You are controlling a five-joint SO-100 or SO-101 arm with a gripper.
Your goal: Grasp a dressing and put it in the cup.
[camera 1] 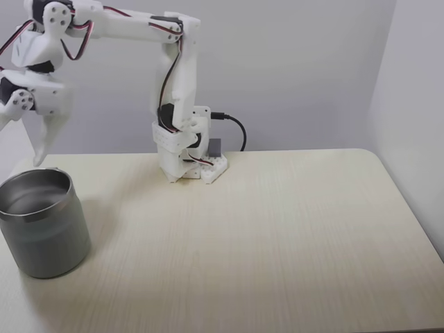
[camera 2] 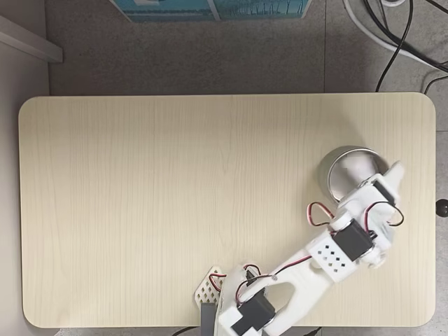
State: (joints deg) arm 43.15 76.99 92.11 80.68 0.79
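Observation:
The steel cup (camera 1: pixel 45 229) stands upright near the table's left front in the side fixed view. From above, the cup (camera 2: pixel 334 159) sits at the right. My white gripper (camera 1: pixel 19 142) hangs just above the cup's far rim with its jaws spread and nothing between them. Seen from above, the gripper (camera 2: pixel 379 179) reaches over the cup's mouth. A pale whitish shape (camera 2: pixel 355 170) shows inside the cup. I cannot tell whether it is the dressing or a reflection. From the side, the cup's wall hides its bottom.
The arm's base (camera 1: pixel 186 163) is fixed at the table's back middle, with a black cable (camera 1: pixel 236 128) running behind it. The light wooden table (camera 2: pixel 175 196) is bare left of the arm. On the floor lie a blue box (camera 2: pixel 210 7) and cables (camera 2: pixel 399 35).

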